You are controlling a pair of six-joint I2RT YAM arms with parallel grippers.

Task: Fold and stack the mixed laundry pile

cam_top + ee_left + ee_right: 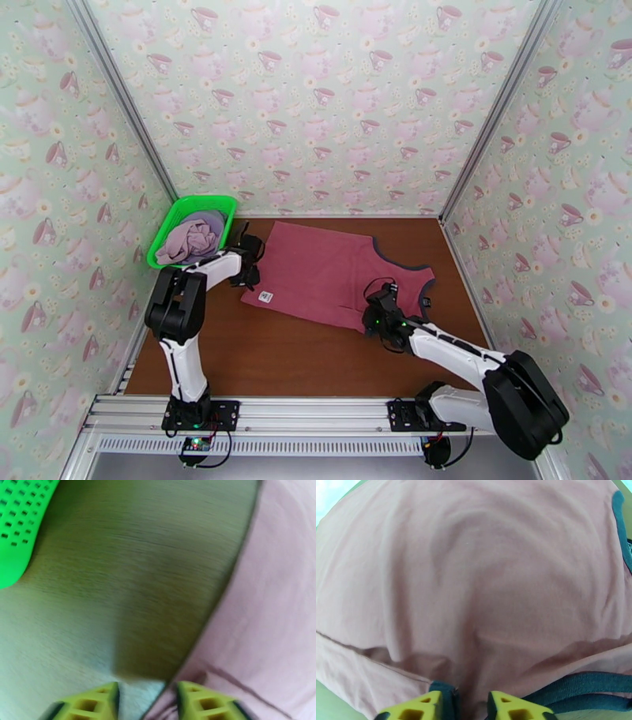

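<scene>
Overhead view: we see the dusty-red tank top [332,272] spread flat at the middle of the wooden table [300,355], dark-trimmed straps toward 3 o'clock. The left gripper [251,260] sits at the garment's 9 o'clock edge; in its wrist view the yellow fingers [91,705] stand parted over bare wood and the cloth edge, holding nothing. The right gripper [378,304] rests at the garment's 5 o'clock; its fingers [513,708] are likewise apart, with fabric beneath. At 10 o'clock, crumpled lilac shirts [189,237] fill the green mesh basket [178,209].
</scene>
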